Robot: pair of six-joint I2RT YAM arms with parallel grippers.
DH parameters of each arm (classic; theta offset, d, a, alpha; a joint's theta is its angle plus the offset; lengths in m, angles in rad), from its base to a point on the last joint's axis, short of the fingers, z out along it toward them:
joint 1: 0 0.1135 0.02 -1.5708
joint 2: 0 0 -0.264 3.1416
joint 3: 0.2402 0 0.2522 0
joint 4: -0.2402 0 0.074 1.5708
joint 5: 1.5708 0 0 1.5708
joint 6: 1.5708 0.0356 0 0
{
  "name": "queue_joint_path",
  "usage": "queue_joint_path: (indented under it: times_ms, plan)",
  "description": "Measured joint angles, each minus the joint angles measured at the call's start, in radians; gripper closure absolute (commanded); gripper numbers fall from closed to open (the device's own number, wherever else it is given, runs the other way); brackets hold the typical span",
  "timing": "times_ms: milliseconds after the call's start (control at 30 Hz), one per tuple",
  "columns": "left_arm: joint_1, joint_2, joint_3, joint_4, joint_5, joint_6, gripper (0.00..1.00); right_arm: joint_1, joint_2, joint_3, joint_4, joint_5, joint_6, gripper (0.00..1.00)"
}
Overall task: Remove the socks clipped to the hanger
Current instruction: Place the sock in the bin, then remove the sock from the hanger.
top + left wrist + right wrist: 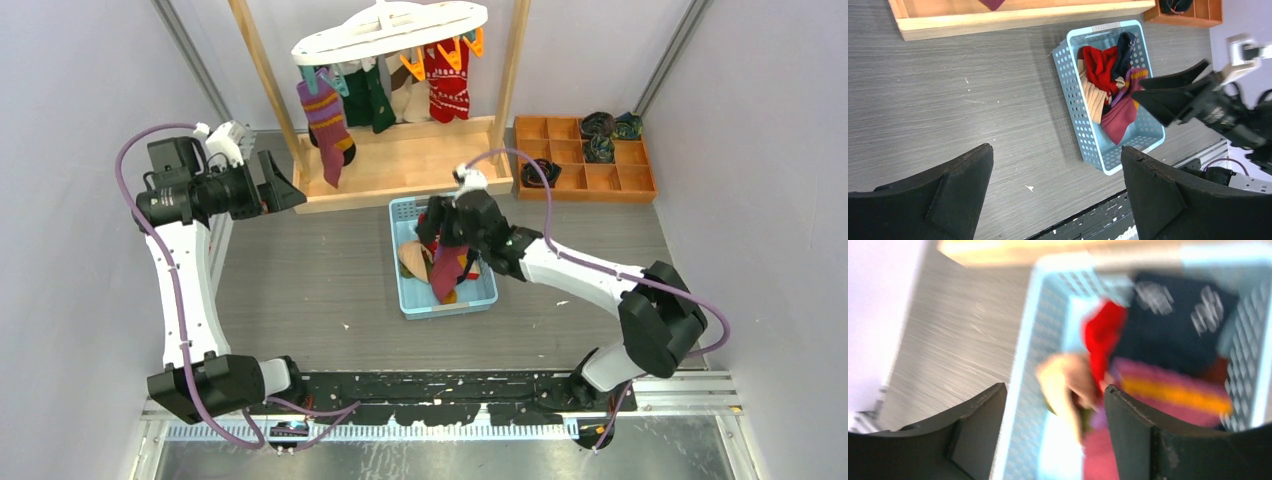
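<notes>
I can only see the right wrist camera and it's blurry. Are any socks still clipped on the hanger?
Observer: Yes, four on the hanger: a purple-striped sock, a dark green sock, a beige sock and a red patterned sock.
Operator: Where's the left arm?
Observer: The left gripper hangs open and empty beside the wooden rack's left front corner, apart from the basket.
Operator: What's to the right of the rack?
Observer: An orange compartment tray with dark rolled socks in several compartments.
</notes>
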Motion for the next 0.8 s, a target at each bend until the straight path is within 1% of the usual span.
queue_joint_path:
  times_ms: [67,133,200,233,367,467,600,800]
  plan:
    - [0.017,0.013,0.011,0.000,0.011,0.001,0.00,0.008,0.012,0.107,0.011,-0.007,-0.029,0.15]
    - [0.026,0.021,0.019,0.000,0.019,0.005,0.00,0.008,0.062,0.261,0.037,-0.037,-0.052,0.12]
    - [0.028,0.024,0.024,0.000,0.024,0.008,0.00,-0.002,0.161,0.454,0.090,-0.092,-0.064,0.10]
    - [0.028,0.024,0.025,-0.001,0.024,0.009,0.00,-0.006,0.209,0.525,0.119,-0.117,-0.069,0.10]
    - [0.036,0.027,0.035,-0.002,0.029,0.010,0.00,-0.028,0.428,0.754,0.225,-0.220,-0.067,0.09]
    - [0.046,0.032,0.046,-0.002,0.031,0.012,0.00,-0.040,0.591,0.858,0.277,-0.279,-0.060,0.10]
    - [0.056,0.035,0.055,-0.002,0.041,0.012,0.00,-0.051,0.763,0.925,0.327,-0.335,-0.054,0.10]
    - [0.060,0.045,0.057,-0.002,0.060,0.012,0.00,-0.059,0.906,1.045,0.399,-0.385,-0.036,0.12]
